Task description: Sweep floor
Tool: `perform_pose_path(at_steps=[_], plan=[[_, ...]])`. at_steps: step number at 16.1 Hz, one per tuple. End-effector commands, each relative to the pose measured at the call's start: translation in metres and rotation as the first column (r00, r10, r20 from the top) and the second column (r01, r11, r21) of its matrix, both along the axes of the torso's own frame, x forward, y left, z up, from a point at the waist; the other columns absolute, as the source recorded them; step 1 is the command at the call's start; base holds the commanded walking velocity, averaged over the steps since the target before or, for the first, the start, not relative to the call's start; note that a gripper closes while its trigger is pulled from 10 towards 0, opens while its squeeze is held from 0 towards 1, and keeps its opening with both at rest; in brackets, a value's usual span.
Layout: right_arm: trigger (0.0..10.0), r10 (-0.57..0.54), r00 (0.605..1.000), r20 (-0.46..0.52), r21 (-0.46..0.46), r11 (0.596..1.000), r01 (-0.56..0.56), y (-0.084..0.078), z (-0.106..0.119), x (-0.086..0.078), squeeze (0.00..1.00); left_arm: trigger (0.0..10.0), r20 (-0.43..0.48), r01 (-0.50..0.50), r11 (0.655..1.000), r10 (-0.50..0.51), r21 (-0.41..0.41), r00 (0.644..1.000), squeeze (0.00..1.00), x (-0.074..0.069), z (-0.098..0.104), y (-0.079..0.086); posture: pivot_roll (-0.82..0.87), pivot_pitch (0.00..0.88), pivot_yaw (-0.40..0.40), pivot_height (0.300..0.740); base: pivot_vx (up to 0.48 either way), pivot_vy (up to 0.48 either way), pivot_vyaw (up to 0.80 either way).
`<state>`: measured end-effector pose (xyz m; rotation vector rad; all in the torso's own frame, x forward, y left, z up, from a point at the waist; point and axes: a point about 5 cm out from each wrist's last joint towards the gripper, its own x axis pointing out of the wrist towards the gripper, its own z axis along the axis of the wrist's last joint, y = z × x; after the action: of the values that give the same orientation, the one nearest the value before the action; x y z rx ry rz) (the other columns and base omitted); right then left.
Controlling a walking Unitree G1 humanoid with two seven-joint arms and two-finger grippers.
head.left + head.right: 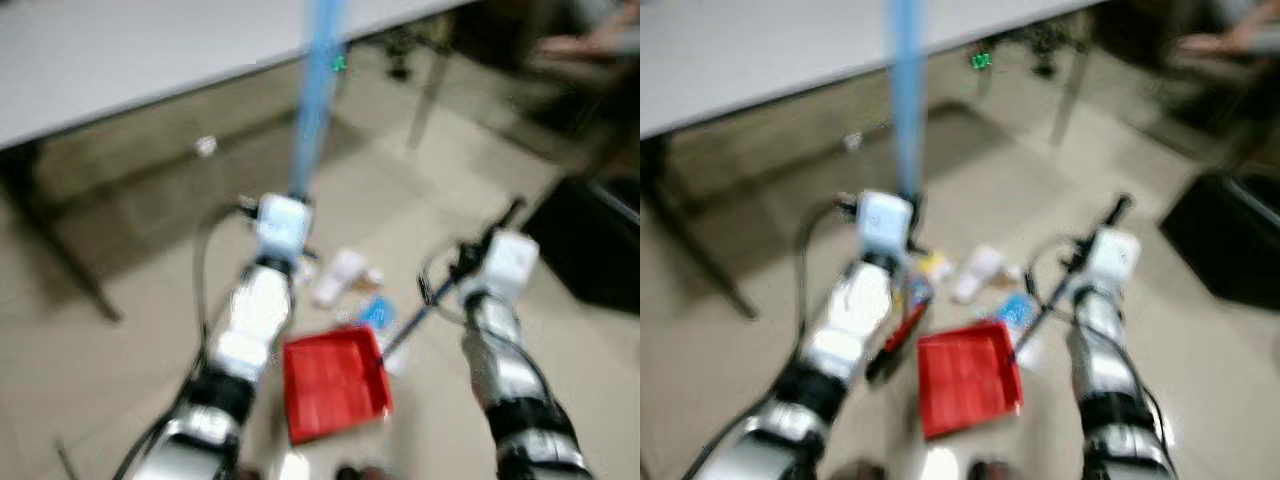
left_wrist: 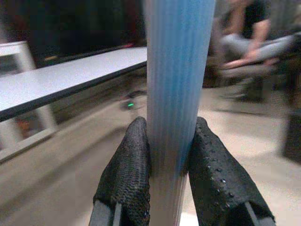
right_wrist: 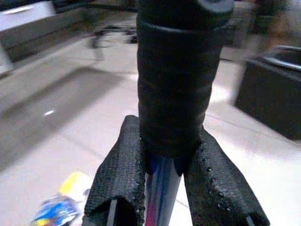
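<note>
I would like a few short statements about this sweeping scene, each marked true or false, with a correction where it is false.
1. The left gripper is shut on the blue broom handle. True.
2. The dustpan on the floor is green. False: it is red.
3. The right gripper is open and holds nothing. False: it is shut on the black handle of the dustpan.
4. Litter lies on the floor just beyond the dustpan. True.
5. A grey table stands beyond the robot. True.
6. The litter is already inside the dustpan. False: it lies on the floor outside it.
</note>
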<state>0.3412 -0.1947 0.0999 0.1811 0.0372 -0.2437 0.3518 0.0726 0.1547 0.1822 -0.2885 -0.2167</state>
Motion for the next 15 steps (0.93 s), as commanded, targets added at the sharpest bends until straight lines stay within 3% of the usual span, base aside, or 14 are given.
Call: perform_pose_path(at_steps=[1,15], plan=[[10.0,-0.011,0.999,0.043,-0.003,1.0,0.012,-0.0017,0.0101,0.0025,0.0,10.0,0.058,0.005,1.0,-0.004,-0.019,0.998,0.0,0.0009,0.0126,0.0,0.01,0.168,-0.05,0.74,0.0,0.0,-0.77],[10.0,-0.009,0.999,0.052,0.007,1.0,0.009,-0.0003,0.0091,0.0012,0.0,10.0,0.059,0.015,0.998,-0.012,-0.054,0.998,0.0,0.0018,0.0164,0.0008,0.01,0.167,-0.042,0.74,0.0,0.0,0.0]])
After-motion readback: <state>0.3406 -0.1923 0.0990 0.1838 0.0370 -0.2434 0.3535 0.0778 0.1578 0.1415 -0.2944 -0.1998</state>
